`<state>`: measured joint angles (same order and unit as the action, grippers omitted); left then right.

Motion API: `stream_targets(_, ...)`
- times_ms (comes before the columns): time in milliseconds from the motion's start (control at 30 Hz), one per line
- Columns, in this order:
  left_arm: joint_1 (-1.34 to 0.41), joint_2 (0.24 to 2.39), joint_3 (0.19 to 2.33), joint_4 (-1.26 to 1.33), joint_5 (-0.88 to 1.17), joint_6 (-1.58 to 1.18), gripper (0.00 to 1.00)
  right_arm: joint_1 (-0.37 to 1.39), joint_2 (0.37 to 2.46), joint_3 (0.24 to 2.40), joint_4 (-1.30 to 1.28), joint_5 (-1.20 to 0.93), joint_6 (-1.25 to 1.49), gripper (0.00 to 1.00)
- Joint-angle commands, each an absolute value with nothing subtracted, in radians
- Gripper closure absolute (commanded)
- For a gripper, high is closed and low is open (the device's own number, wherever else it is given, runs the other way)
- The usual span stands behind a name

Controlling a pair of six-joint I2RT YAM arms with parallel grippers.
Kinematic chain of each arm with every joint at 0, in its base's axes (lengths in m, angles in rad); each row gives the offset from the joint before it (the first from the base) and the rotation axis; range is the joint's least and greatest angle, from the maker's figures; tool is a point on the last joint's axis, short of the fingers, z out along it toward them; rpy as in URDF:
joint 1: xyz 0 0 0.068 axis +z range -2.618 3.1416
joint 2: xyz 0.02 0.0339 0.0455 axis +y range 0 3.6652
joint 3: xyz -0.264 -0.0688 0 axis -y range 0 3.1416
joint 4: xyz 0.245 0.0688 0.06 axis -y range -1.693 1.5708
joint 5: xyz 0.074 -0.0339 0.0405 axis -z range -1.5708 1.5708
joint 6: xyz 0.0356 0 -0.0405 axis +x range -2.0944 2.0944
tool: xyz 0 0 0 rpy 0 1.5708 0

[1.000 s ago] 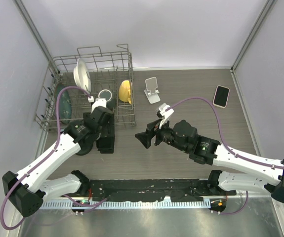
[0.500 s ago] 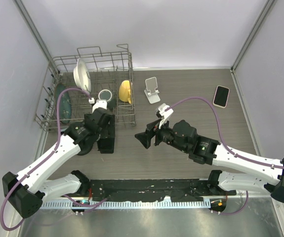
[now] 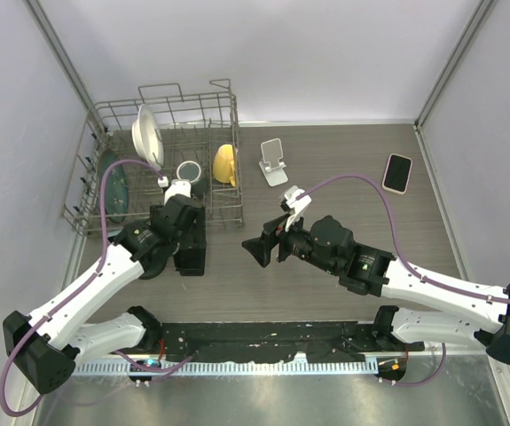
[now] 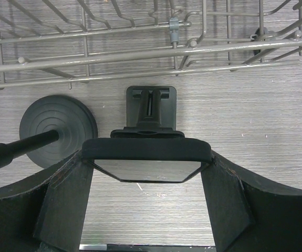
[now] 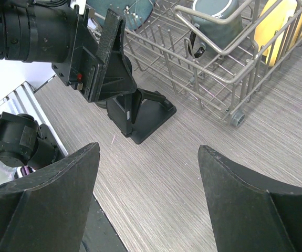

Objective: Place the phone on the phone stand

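My left gripper [image 3: 190, 232] is shut on a black phone [image 3: 190, 251], its fingers [image 4: 66, 202] on the phone's two side edges [image 4: 146, 152]. The phone stands nearly upright against a black phone stand [image 4: 151, 105] just in front of the dish rack; in the right wrist view the phone [image 5: 123, 113] rests on the stand's base [image 5: 158, 111]. My right gripper [image 3: 259, 251] is open and empty, hovering over the table to the right of the stand [image 5: 148, 149]. A second phone in a light case [image 3: 397, 172] lies at the far right. A white phone stand [image 3: 273, 161] is at the back centre.
A wire dish rack [image 3: 223, 115] at the back left holds a white plate [image 3: 147, 133], a dark green plate [image 3: 114, 188], a teal mug [image 3: 188, 171] and a yellow cup [image 3: 225, 164]. A black round disc [image 4: 58, 128] lies left of the black stand.
My left gripper has shifted very slightly with the black phone in it. The right arm has not moved.
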<state>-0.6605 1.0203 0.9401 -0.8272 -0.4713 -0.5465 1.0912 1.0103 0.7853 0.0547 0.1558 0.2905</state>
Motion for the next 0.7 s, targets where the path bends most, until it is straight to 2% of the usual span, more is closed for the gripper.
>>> stream_targets(0, -0.657, 0.996, 0.946, -0.778, -0.506, -0.554, 1.0, 1.095, 1.008, 0.793, 0.101, 0.167, 0.302, 0.19)
stream_targets(600, -0.657, 1.037, 0.937, -0.798, -0.5, -0.552, 1.0, 1.095, 1.014, 0.788, 0.112, 0.164, 0.304, 0.19)
stream_targets(633, -0.657, 1.049, 0.954, -0.81, -0.506, -0.554, 0.98, 1.095, 1.015, 0.788, 0.112, 0.164, 0.302, 0.19)
stream_targets(667, -0.657, 1.074, 0.965, -0.822, -0.514, -0.555, 0.9, 1.095, 1.015, 0.788, 0.112, 0.164, 0.302, 0.19)
